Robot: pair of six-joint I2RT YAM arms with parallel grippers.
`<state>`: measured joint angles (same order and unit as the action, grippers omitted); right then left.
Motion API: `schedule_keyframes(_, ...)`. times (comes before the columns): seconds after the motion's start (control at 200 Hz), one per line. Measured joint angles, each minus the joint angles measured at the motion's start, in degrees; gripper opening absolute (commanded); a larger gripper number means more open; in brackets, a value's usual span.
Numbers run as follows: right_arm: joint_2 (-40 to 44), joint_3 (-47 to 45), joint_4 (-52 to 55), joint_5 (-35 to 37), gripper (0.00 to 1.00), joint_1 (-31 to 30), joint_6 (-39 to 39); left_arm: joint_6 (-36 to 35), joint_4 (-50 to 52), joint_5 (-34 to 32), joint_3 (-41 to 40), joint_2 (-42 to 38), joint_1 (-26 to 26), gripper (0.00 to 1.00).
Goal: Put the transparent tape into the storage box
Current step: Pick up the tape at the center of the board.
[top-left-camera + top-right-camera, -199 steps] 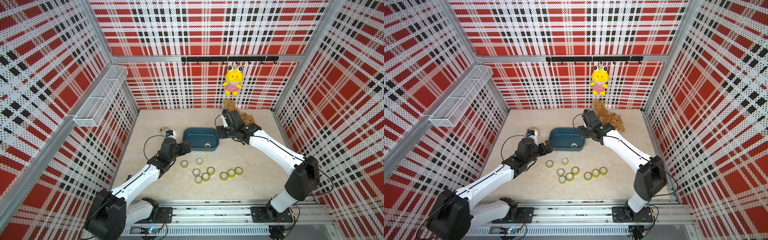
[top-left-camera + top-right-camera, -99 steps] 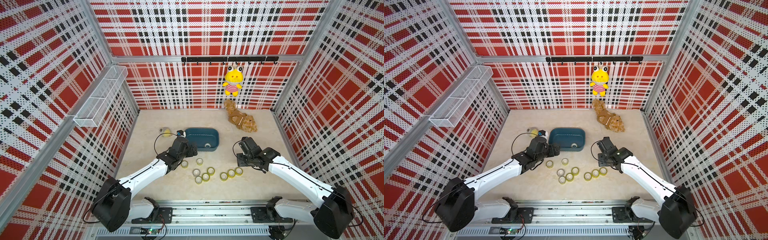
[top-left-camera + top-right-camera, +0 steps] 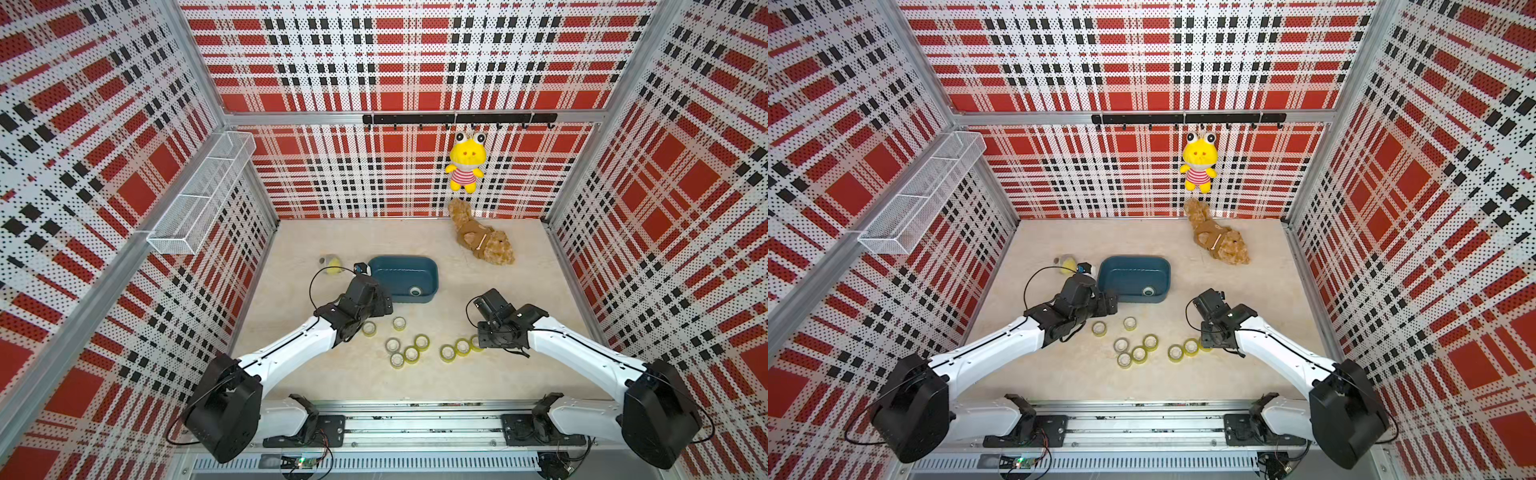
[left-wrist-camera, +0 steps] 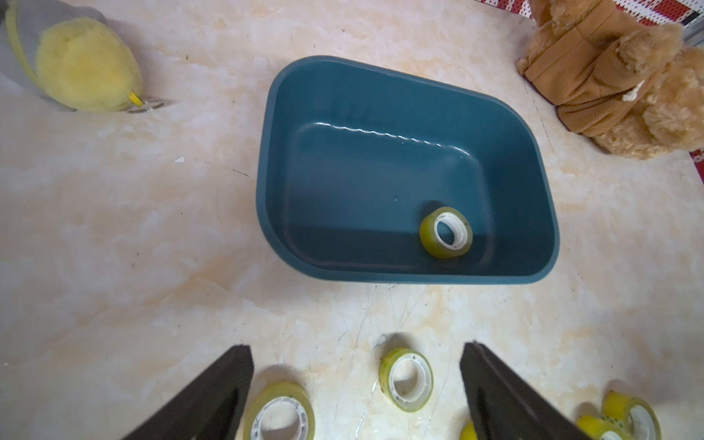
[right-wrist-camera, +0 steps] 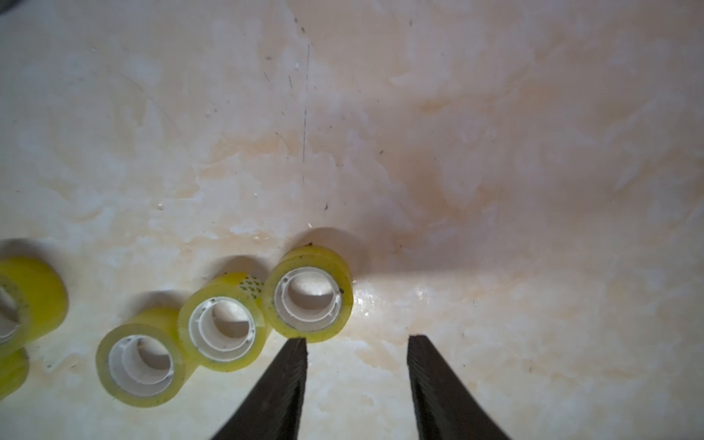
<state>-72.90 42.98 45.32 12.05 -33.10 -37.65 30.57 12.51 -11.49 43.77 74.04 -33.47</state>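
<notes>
- Red-and-white plaid panels walled the cell; the pale marbled desk point(image 3: 353, 232) carried the storage box point(image 3: 399, 274) about midway between its side edges, somewhat nearer the far edge.
- One roll of transparent tape point(image 4: 446, 232) lay inside the box, by its near right corner; it had not moved over the last second.
- The right arm had changed most; a second before, it had reached over the box's far right corner; now it had drawn back toward the desk's near edge, above the loose rolls.
- The right gripper point(image 5: 357, 339) was empty, its jaws partly apart; one fingertip point(image 5: 297, 350) stood at the rim of the end roll point(image 5: 308, 297) in a row of three; the gap lay beside that roll, not around it.
- The left gripper point(image 4: 357, 346) had shifted only a little, hovering off the box's near left corner; its jaws stood wide apart on nothing; a loose roll point(image 4: 405, 381) showed between the fingers, though their height above it could not be told.
- By my judgement, one delivery was done and the right arm was lining up a fresh pick; several rolls remained on the desk, so the task was barely begun; the right jaws would need to shift sideways to straddle their roll.
</notes>
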Motion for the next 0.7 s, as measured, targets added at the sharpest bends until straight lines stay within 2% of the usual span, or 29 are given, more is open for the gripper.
schedule_keyframes(0.501, -9.99, -0.76, -7.19, 0.72, 0.5, 0.0, -0.87, -0.15, 0.02, -1.05, -1.31, -6.71, 1.4, 0.99)
schedule_keyframes(0.611, -11.37, -1.05, -8.57, 0.9, 0.44, 0.0, -0.94, -0.15, 0.04, -0.98, -1.77, -8.7, 2.73, 0.99)
schedule_keyframes(0.702, -11.72, -1.03, -9.62, 0.87, 0.35, 0.0, -1.01, -0.15, 0.02, -0.9, -2.08, -10.19, 3.8, 0.99)
